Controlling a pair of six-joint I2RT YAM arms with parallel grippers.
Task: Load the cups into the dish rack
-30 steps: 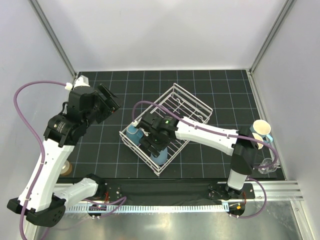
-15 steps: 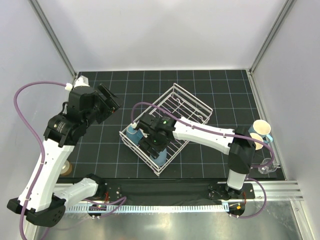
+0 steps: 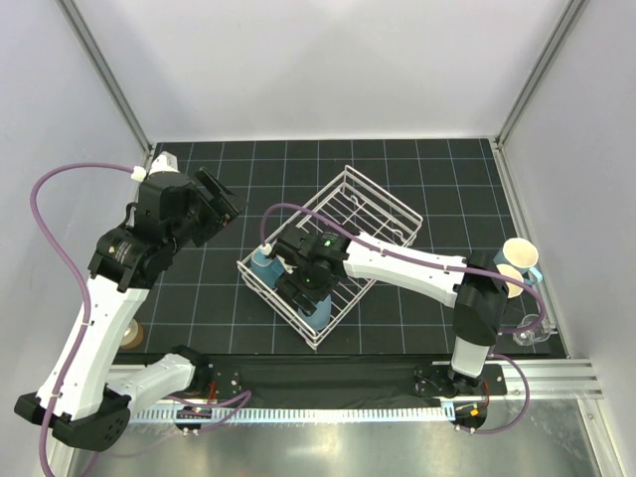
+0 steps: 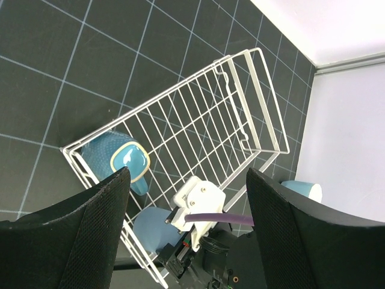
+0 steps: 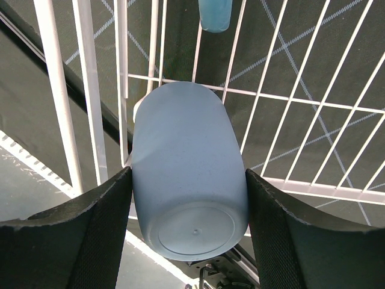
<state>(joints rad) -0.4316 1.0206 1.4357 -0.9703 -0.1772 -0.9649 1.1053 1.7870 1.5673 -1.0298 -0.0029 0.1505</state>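
The white wire dish rack [image 3: 388, 194] lies at an angle mid-table. A blue handled mug [image 3: 262, 264] lies in its near-left corner. My right gripper [image 3: 306, 288] reaches into the rack's near end, shut on the light blue tumbler [image 3: 318, 313]. In the right wrist view both pads press the sides of the tumbler [image 5: 186, 180], its base towards the camera, over the rack wires [image 5: 60, 90]. My left gripper [image 3: 217, 199] is open and empty, held high left of the rack. Its view shows the rack [image 4: 264, 108], mug [image 4: 120, 159] and tumbler [image 4: 150, 226] below.
Two pale cups [image 3: 519, 256] stand at the table's right edge, with a clear glass cup [image 3: 532, 328] nearer the front. A small cup [image 3: 130, 336] sits at the near left, partly hidden by the left arm. Walls close in on three sides.
The right gripper with the tumbler has barely moved inside the rack. The left arm has barely moved.
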